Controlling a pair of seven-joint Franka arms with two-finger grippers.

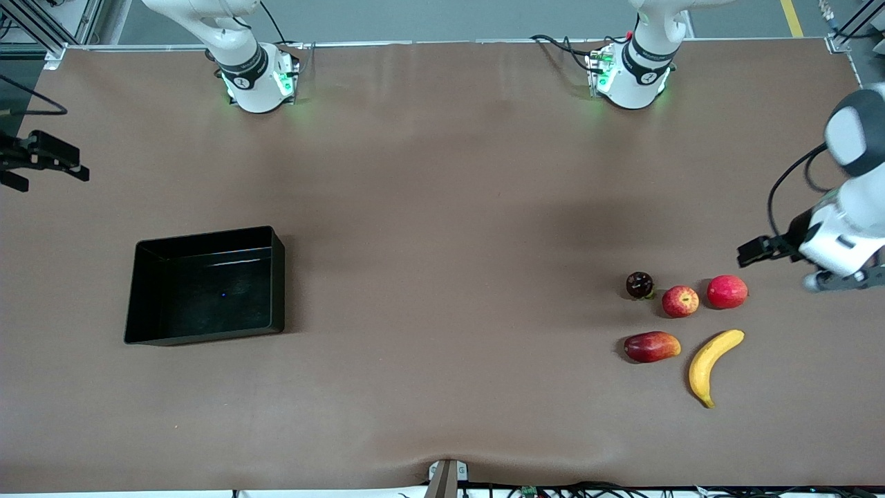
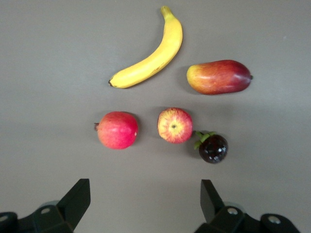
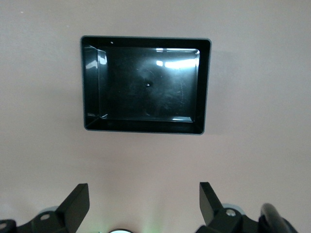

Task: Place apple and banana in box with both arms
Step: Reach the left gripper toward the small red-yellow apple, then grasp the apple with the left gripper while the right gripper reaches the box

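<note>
The apple lies on the brown table at the left arm's end, between a dark round fruit and a pinkish-red fruit; it also shows in the left wrist view. The banana lies nearer the front camera than the apple and shows in the left wrist view too. The black box stands empty toward the right arm's end and shows in the right wrist view. My left gripper is open and empty, up in the air beside the fruit group. My right gripper is open and empty, high up, looking down on the box.
A pinkish-red round fruit and a dark purple fruit flank the apple. A red-yellow mango-like fruit lies beside the banana. The two arm bases stand along the table's edge farthest from the front camera.
</note>
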